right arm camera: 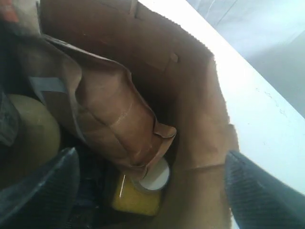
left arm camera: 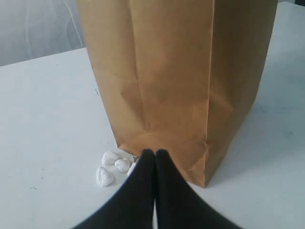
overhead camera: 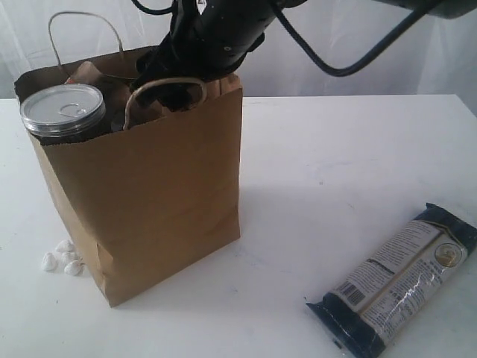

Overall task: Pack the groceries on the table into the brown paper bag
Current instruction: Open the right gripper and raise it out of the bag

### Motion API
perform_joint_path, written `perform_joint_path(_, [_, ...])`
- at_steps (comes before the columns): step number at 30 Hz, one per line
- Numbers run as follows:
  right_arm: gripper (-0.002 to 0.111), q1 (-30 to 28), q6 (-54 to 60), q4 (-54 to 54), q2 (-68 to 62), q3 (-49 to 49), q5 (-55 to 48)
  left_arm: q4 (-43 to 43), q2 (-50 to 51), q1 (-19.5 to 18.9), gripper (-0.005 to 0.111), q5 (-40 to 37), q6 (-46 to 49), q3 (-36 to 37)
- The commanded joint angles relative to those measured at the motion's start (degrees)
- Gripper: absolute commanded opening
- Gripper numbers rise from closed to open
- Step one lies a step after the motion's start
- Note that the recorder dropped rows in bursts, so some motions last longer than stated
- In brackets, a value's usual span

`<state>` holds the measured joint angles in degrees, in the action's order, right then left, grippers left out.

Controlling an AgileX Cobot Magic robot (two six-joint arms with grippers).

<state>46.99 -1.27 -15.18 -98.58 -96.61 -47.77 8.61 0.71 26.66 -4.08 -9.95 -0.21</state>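
Dark-blue packet [overhead camera: 395, 287] lies flat on the white counter [overhead camera: 335, 149] up front, well apart from the paper bag [overhead camera: 164, 201]. Left hand [left arm camera: 155, 160], pinched shut and empty, sits by the bag's bottom corner. Silver can [overhead camera: 63, 108] pokes out the top. Right hand [right arm camera: 150, 191] is inside, spread wide, gripping nothing, above a brown pouch [right arm camera: 109, 114], a yellow bottle [right arm camera: 138, 198] and perhaps a jar lid [right arm camera: 28, 129].
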Motion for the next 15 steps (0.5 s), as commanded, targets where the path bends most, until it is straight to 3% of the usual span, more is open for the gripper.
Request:
perform_joint_path(1, [0.074, -0.3, -0.2, -0.1, 1.4, 0.0, 0.4, 0.2, -0.3, 0.3, 0.0, -0.3, -0.4, 0.2])
perform_joint_path(7, [0.07, -0.3, -0.1, -1.5, 6.2, 0.0, 5.9, 0.2, -0.3, 0.3, 0.0, -0.3, -0.4, 0.2])
perform_joint_path(15, [0.039, -0.3, -5.6, -5.7, 10.8, 0.0, 6.0, 0.2, -0.3, 0.3, 0.0, -0.3, -0.4, 0.2])
